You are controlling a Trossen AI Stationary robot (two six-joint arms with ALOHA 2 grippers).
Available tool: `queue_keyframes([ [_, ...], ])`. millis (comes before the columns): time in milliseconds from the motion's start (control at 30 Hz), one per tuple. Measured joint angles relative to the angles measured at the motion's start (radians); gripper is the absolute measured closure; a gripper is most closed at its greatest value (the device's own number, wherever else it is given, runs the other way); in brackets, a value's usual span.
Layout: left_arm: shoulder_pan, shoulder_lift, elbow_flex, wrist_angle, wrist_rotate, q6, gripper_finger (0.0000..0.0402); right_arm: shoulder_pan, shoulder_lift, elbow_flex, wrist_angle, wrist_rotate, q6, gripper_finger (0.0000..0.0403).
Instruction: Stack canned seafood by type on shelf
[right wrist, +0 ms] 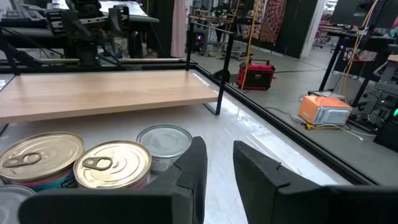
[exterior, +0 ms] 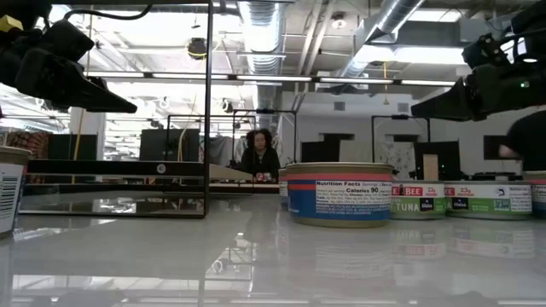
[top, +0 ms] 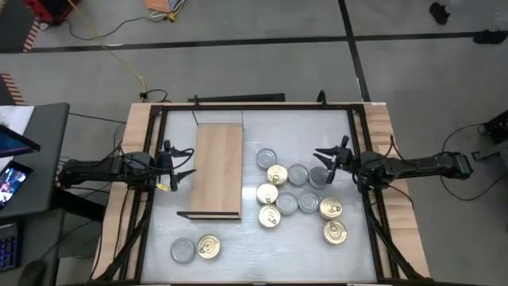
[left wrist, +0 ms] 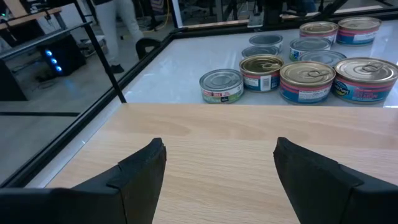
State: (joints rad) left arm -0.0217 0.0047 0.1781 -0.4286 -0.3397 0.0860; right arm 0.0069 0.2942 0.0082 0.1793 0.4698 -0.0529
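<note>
**Both grippers empty; tins on the table, none on the shelf**

High view: shelf (top: 218, 169) lies left of centre, long side running up and down the frame, its top bare. Left gripper (top: 185, 166) sits at the shelf's left edge, at mid-height of the frame. In the left wrist view its fingers (left wrist: 140, 177) stand wide apart over the board, nothing between them.

Right gripper (top: 327, 159) is right of centre, at the upper right edge of the tin cluster (top: 298, 193). In the right wrist view its fingers (right wrist: 193, 165) are parted by a narrow gap and grip nothing; they hang well above the table beside a grey-topped tin (right wrist: 164, 144) and two gold-topped tins (right wrist: 112, 164).

The cluster fills the centre-right of the high view, well clear of the shelf: gold and grey tops mixed, mostly touching or just beside one another, all flat on the table (top: 333, 254). One gold tin (top: 335, 233) sits lowest in the cluster.

Two more tins lie apart at the lower left of the high view, below the shelf: a grey one (top: 182, 250) and a gold one (top: 209, 247), side by side.

Low view: a person (exterior: 259, 155) sits in the room beyond the table, centre frame.
</note>
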Motion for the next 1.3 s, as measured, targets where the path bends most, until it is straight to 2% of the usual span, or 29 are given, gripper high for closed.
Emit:
queue_keyframes([
  [900,0.0,0.0,0.0,0.009,0.0,0.004,0.0113,0.0,0.0,0.0,0.0,0.0,0.0,0.0294],
  [1000,0.0,0.0,-0.007,0.074,0.0,-0.012,0.0113,0.0,0.0,0.0,0.0,0.0,0.0,0.0294],
  [1167,0.0,0.0,-0.004,0.29,0.0,-0.141,0.0113,0.0,0.0,0.0,0.001,0.0,-0.002,0.0294],
  [1300,0.0,0.0,-0.003,0.343,0.001,-0.253,0.0113,-0.01,0.0,0.0,0.005,0.001,0.005,0.0294],
])
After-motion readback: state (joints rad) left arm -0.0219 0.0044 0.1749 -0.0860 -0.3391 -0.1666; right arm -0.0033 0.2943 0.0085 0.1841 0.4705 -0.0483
